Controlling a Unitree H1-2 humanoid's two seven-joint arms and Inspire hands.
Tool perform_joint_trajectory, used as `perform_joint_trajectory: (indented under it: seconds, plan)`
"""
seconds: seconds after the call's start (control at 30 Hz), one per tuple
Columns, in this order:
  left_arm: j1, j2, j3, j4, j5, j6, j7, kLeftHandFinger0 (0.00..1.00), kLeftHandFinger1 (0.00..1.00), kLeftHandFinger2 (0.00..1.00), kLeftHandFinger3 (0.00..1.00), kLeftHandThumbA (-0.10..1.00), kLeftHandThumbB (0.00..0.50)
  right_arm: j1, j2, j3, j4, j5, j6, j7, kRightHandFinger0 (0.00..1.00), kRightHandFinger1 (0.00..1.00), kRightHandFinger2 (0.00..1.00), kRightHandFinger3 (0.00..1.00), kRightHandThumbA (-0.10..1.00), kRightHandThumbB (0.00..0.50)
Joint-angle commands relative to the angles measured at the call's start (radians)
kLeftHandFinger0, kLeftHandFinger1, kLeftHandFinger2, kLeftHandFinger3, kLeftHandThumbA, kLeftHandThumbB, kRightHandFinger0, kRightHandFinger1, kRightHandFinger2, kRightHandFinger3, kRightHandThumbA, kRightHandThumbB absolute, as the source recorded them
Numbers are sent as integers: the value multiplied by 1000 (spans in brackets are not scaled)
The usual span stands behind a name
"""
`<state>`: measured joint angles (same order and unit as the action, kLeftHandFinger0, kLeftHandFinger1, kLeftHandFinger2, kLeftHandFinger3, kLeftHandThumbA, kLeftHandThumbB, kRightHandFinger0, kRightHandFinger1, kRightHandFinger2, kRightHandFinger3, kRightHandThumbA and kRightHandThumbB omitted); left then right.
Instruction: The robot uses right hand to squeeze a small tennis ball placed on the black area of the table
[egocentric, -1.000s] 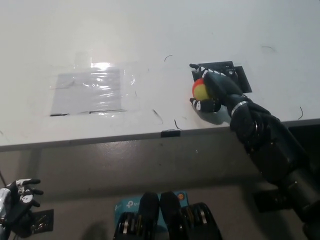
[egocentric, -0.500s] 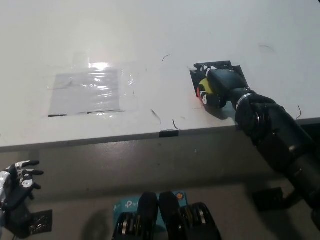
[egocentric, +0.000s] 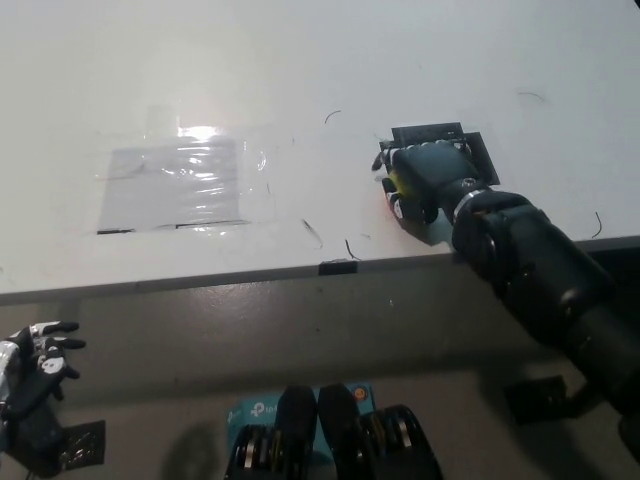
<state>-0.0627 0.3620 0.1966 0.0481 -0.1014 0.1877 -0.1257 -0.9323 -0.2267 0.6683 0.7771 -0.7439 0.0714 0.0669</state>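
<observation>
Covering the tennis ball (egocentric: 394, 180) from above, the right hand (egocentric: 428, 178) is clenched around it, fingers wrapped over the far and near sides so that only a thin yellow sliver with a trace of red shows at the hand's left edge. The ball sits on the black area (egocentric: 468, 143), at that patch's left end, and the patch is largely hidden under the hand. Judged from its look, the ball is light, soft and fuzzy: it should give under pressure and spring back, with little risk of damage, though it could squirt out sideways if pinched off-centre. An enveloping hold across its widest part appears soundest. Well left of the black area, a clear film sheet (egocentric: 178, 184) lies flat on the white table (egocentric: 300, 60). The left hand (egocentric: 30, 365) rests below the table edge, far from the black area, fingers spread and holding nothing.
</observation>
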Motion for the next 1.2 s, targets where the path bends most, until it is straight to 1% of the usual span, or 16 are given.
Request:
perform_joint_trajectory:
  seconds: [0.0,0.03,0.07,0.1,0.13,0.2,0.27,0.37,0.43,0.47,0.6,0.63,0.67,0.93,1.1,1.17]
  plan:
    - [-20,34,3,-36,4,-11,-12,228,349,516,573,138,144,66,10,-10,65,-60,-106,-296,0,0,214,274,-100,102]
    - [-20,36,3,-36,2,-13,-14,227,349,515,574,133,134,83,12,-31,65,-44,-132,-346,0,3,270,146,-100,190]
    - [-21,37,3,-30,-2,-26,-20,218,344,519,588,104,123,95,10,-43,72,-35,-173,-401,0,46,377,45,-100,330]
    - [-18,36,2,-30,-1,-29,-20,211,337,515,591,104,128,106,7,-53,75,-30,-196,-438,0,79,426,40,-100,383]
    - [-15,37,1,-30,1,-29,-20,226,346,517,593,123,124,113,7,-59,76,-28,-210,-466,0,120,463,152,-100,418]
    - [-11,37,1,-22,-1,-39,-24,276,384,540,607,104,117,127,8,-76,77,-18,-249,-517,0,113,442,400,-100,373]
    - [-12,33,4,-19,-3,-40,-20,271,380,539,610,99,122,129,13,-100,91,-4,-283,-570,0,125,456,456,-100,393]
    - [-15,32,1,-15,2,-47,-19,210,342,525,612,94,131,135,18,-155,76,39,-341,-623,0,74,397,417,-100,325]
    - [-16,33,0,-14,5,-46,-18,206,353,541,624,87,127,139,23,-190,62,62,-367,-647,0,7,322,313,-100,327]
    - [-14,34,-2,-19,9,-42,-17,214,360,548,630,94,126,144,34,-222,52,89,-372,-655,0,5,324,306,-100,340]
    - [-3,28,-3,-27,9,-34,-15,253,381,558,646,64,118,152,50,-306,47,130,-444,-706,0,0,279,303,-100,286]
    - [-2,28,-5,-24,14,-43,-14,242,369,553,643,63,121,152,54,-323,46,132,-447,-717,0,0,265,277,-100,302]
    - [-2,29,-3,-18,8,-47,-19,242,368,551,639,58,114,152,54,-344,46,149,-464,-706,0,0,258,265,-100,268]
    - [6,28,-7,-26,10,-42,-19,262,383,550,628,77,123,159,55,-418,42,159,-513,-688,0,0,275,277,-100,289]
    - [26,26,-4,-26,5,-47,-20,257,372,536,603,97,142,147,104,-535,34,268,-517,-683,0,0,293,287,-100,251]
    - [26,26,-5,-28,11,-38,-16,264,369,534,602,107,142,129,126,-605,23,356,-538,-649,0,0,232,274,-100,208]
